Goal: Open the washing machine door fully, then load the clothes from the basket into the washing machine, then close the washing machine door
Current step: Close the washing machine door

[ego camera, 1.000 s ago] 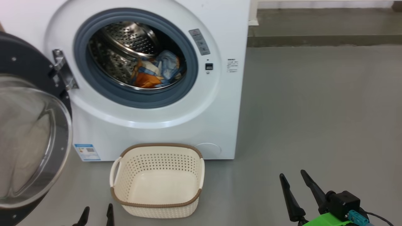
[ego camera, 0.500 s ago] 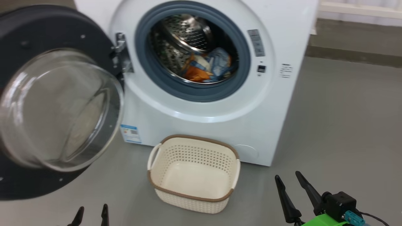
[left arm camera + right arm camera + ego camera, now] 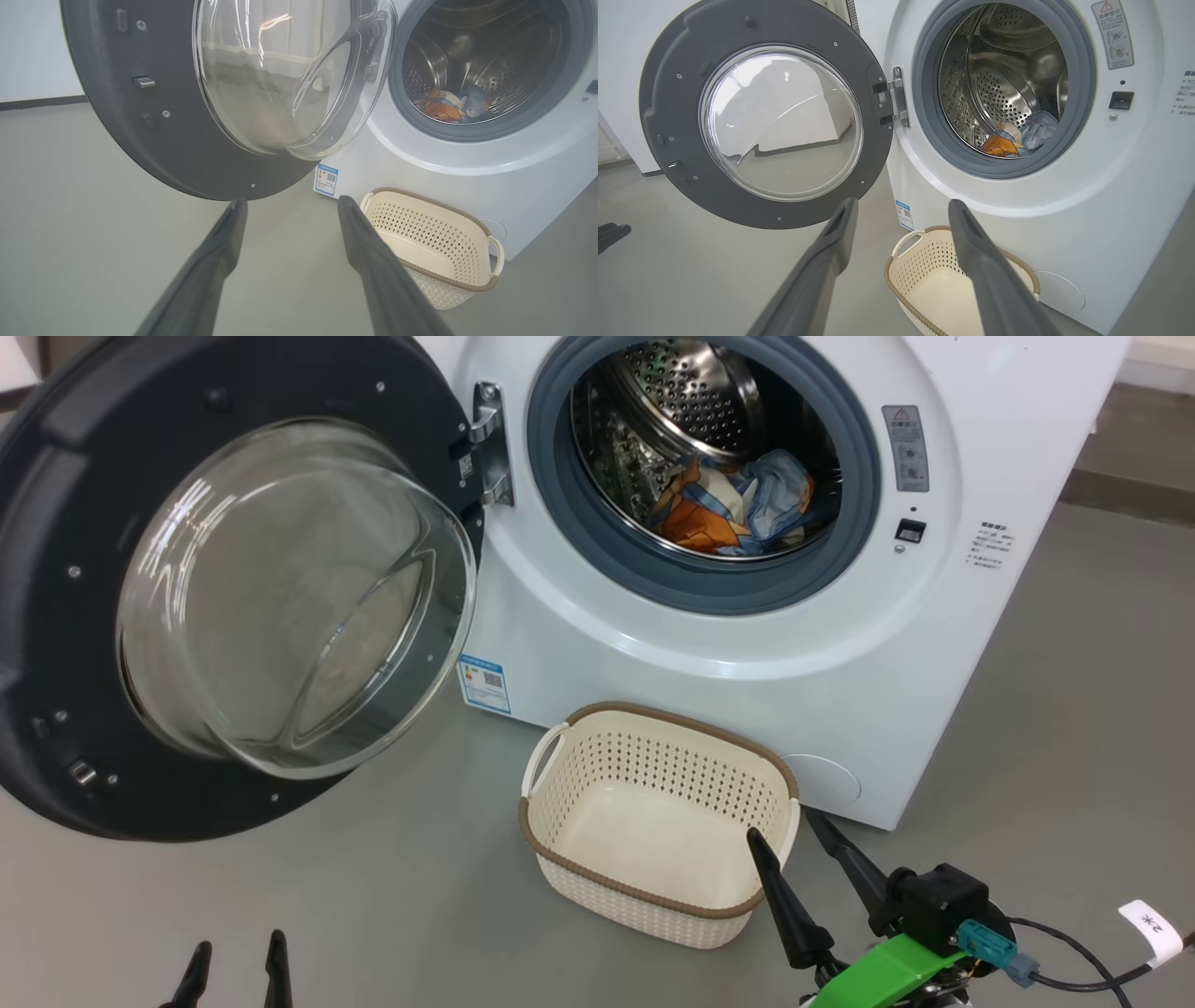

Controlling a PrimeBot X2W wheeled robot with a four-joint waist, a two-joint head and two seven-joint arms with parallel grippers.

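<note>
The door (image 3: 289, 597) stands swung wide to the left of the machine (image 3: 747, 691). Its inner face and glass bowl are turned to the room, and it hangs on the hinge (image 3: 490, 443) beside the opening. The clothes (image 3: 738, 509) lie in the drum, behind the rubber ring. The basket (image 3: 644, 775) sits empty on the floor (image 3: 1027, 756), just in front of the machine. Judged from this, loading is done and closing the door is the step in hand.

The left tool (image 3: 238, 957) is low, near the door's lower edge, spread wide and holding nothing. The right tool (image 3: 782, 826) is equally wide and empty, its fingertips at the basket's right end.

Recommended procedure:
1. Use the left tool; it is nearer the door.
2. Bring it behind the door's free edge, far from the hinge, where least force is needed.
3. Push along the arc about the hinge, not straight at the machine.
4. Keep the right tool clear of the bowl's sweep.
5. Press until the latch (image 3: 142, 81) seats in the catch (image 3: 910, 530).
</note>
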